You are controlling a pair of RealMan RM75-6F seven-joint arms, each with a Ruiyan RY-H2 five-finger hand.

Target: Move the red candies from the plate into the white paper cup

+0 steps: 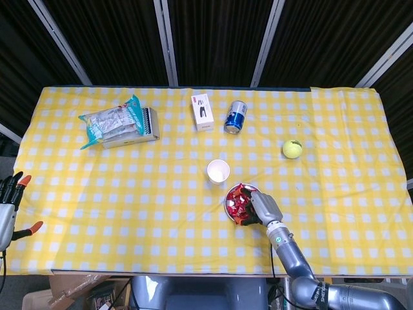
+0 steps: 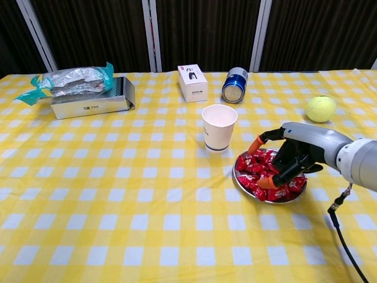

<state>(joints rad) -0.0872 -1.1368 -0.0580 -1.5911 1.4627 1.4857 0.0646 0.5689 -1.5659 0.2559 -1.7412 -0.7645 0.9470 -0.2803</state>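
The right hand (image 2: 290, 158) hangs over the metal plate (image 2: 241, 177) with its fingers curled down into the pile of red candies (image 2: 258, 171). Whether a candy is already pinched between them cannot be told, since the palm hides the contact. The candies lie heaped on the plate, near the middle of the desk (image 2: 118, 200). The white paper cup (image 2: 219, 127) stands upright just to the far left of the plate, apart from it.

The main risk seems to be the light cup. A sweep of the hand toward it at low height could knock it over, and the rim is a narrow target for such a broad hand. Slick wrappers may slip from a shallow pinch and drop on the cloth between plate and cup. Pressing on the plate's near rim could tip it and scatter the heap.

There is open cloth near and right of the plate, so the arm has room to lift and swing. The tennis ball (image 2: 320, 108) sits well apart to the far right, the blue can (image 2: 235, 85) and small white box (image 2: 192, 82) well beyond the cup. The left hand (image 1: 8, 206) waits with fingers apart, holding nothing, off the desk's left edge.
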